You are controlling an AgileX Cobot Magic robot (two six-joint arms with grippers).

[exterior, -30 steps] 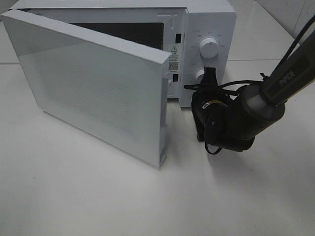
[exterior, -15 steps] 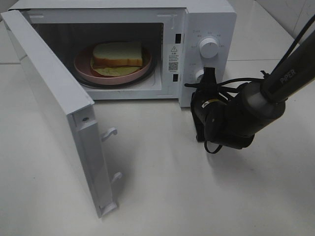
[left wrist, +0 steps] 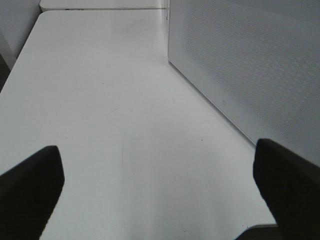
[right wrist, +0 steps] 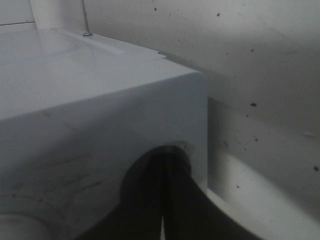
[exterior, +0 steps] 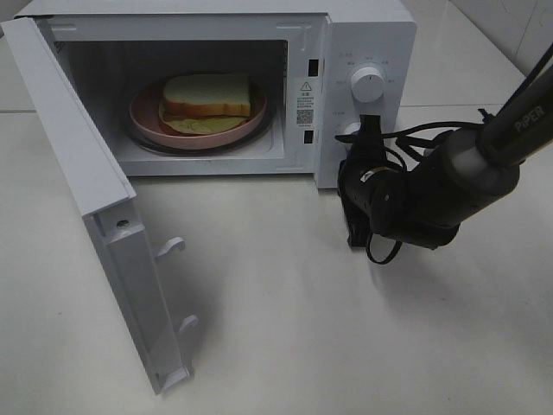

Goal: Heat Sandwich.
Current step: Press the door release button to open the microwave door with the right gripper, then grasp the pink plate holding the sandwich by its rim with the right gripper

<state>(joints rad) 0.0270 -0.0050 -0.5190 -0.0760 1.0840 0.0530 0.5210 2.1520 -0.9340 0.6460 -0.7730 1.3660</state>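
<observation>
The sandwich (exterior: 207,95), pale bread slices with a yellowish filling, lies on a round pink plate (exterior: 145,117) inside the open white microwave (exterior: 363,35). The microwave door (exterior: 78,164) stands swung wide open to the left. My right gripper (exterior: 370,125) is shut and empty, its tips against the control panel by the lower knob (exterior: 348,131). In the right wrist view the gripper (right wrist: 163,165) has its dark fingers pressed together against the white casing. My left gripper (left wrist: 160,190) is open and empty, low over the table beside the door's outer face; it is out of the high view.
The upper knob (exterior: 368,85) sits above my right gripper. The door's latch hooks (exterior: 171,246) stick out from its inner edge. The white table (exterior: 285,328) spreads in front of the microwave. The right arm (exterior: 432,194) and its cables lie right of the panel.
The microwave door has swung from half open to wide open, uncovering the sandwich and plate. My right arm has shifted slightly to the right, gripper still at the panel.
</observation>
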